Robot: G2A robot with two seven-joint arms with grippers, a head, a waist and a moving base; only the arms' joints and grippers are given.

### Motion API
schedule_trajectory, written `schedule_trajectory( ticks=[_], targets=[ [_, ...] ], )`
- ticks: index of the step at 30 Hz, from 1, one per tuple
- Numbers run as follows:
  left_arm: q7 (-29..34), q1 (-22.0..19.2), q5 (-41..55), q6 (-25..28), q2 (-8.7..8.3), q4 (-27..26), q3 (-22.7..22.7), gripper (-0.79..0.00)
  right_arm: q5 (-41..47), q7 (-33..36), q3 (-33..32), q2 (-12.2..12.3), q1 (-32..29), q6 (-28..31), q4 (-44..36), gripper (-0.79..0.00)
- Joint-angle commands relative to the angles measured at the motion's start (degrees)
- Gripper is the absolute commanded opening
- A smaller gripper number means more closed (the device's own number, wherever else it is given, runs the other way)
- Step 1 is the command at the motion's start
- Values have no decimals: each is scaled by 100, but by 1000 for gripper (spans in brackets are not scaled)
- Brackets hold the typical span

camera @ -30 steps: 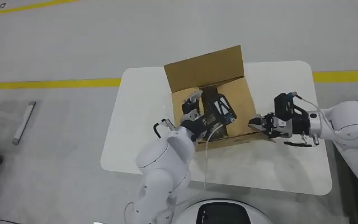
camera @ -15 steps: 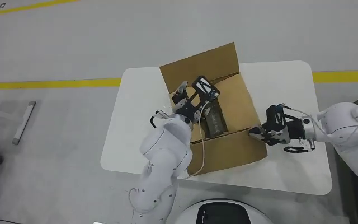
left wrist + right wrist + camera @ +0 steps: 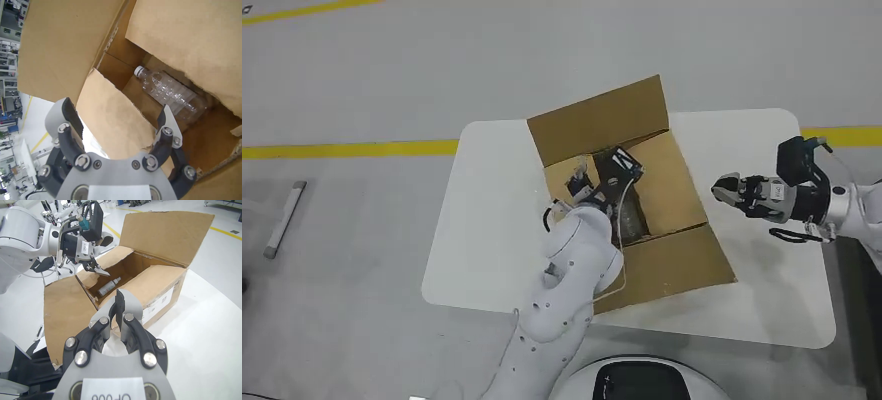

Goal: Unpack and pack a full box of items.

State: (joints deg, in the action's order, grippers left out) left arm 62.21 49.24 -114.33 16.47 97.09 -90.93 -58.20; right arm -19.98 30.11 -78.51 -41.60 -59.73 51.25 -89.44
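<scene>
Near the middle of the top view, a cardboard box [image 3: 672, 180] is sitting open on a white table [image 3: 492, 230]. Its tall flap [image 3: 602, 120] is standing toward the upper edge of the frame, and an outer flap [image 3: 672, 265] is lying spread toward the lower right. The left gripper [image 3: 116, 105] is hanging over the box's left side with its fingers spread wide, gripping nothing, and a torn inner flap [image 3: 113, 117] is standing between them. A clear plastic bottle [image 3: 170, 92] is lying on its side on the box floor, with another flap partly covering its base. The right gripper [image 3: 722, 190] is hovering over the table just right of the box, apart from it, fingers pressed together and holding nothing. From the right wrist view a small pale bottle [image 3: 108, 287] is showing on the box floor; whether it is the same one is hard to tell. In the top view the left arm [image 3: 572, 270] is hiding much of the box's inside. On the floor at left, a yellow line [image 3: 342, 150] is running across and a grey bar [image 3: 284, 218] is lying.
</scene>
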Motion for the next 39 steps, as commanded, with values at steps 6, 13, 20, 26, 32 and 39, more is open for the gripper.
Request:
schedule_trajectory(
  ticks=[6,13,20,26,32,39],
  targets=[
    [155,-98,-835,-16,4,259,222,-265,-153,-78,75,-32,6,-202,-51,-785],
    [255,105,-1504,94,-47,-115,116,0,-328,-123,369,-113,230,-392,-130,-785],
    [344,417,-1842,83,-83,-1070,-141,0,-434,-121,840,-242,617,-472,-59,-785],
    [368,599,-2306,272,-145,-1473,-551,0,-713,60,1313,-376,1005,-814,0,-785],
    [310,683,-2711,257,-202,-1557,-1097,0,-775,96,1620,-481,1188,-910,119,-785],
    [229,748,-2627,111,-208,-1247,-1480,0,-681,-141,1719,-569,1277,-1077,398,-785]
  ],
)
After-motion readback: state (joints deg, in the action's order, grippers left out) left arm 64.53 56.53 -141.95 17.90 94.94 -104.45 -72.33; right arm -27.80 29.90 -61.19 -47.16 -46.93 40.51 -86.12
